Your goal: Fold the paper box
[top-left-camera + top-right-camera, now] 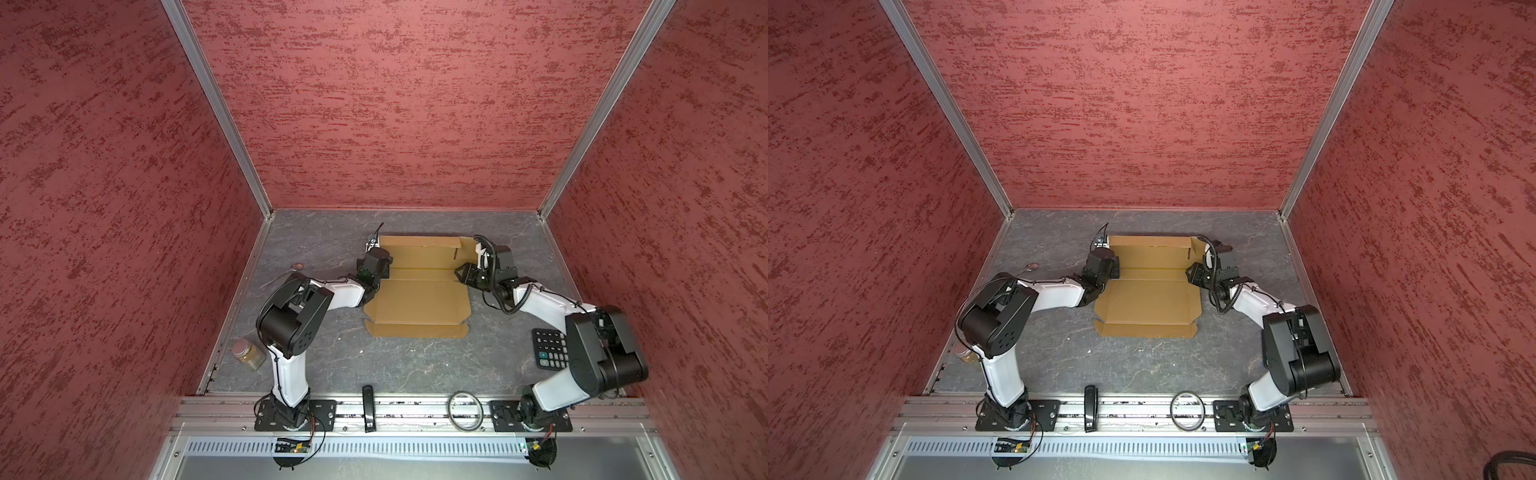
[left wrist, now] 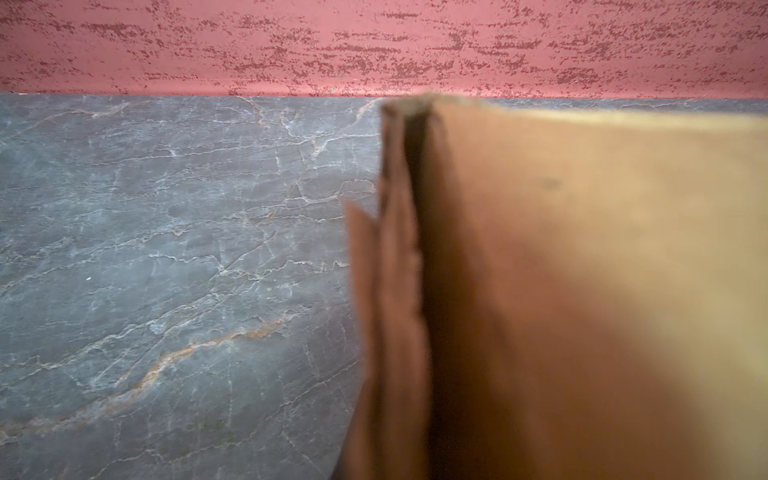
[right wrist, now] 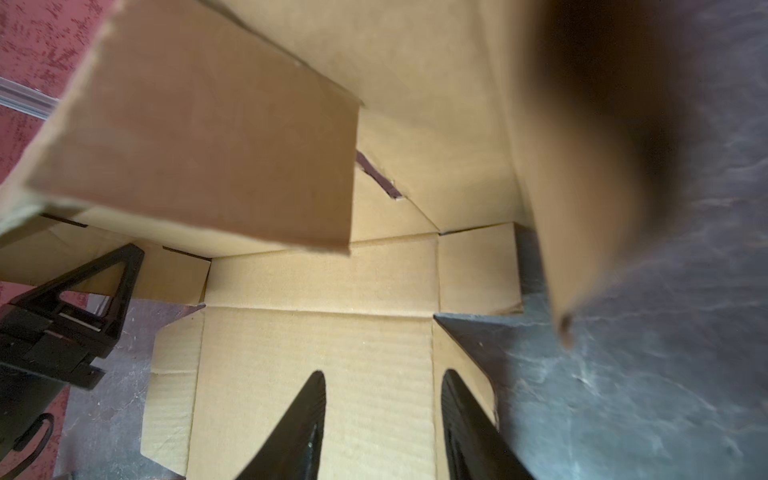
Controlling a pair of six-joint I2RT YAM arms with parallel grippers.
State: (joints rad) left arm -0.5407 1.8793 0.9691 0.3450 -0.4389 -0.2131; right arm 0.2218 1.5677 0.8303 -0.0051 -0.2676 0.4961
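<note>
The grey desk (image 1: 374, 365) holds the brown paper box (image 1: 419, 299) in its middle, with the back wall standing up. The left claw (image 3: 129, 255) is clenched by the box's left wall. The right claw (image 3: 383, 376) hangs released over the right edge, holding nothing.

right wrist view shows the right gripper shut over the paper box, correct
Not quite: the right gripper is open, not shut. The right wrist view shows its fingers apart, nothing between them, over the paper box.
</note>
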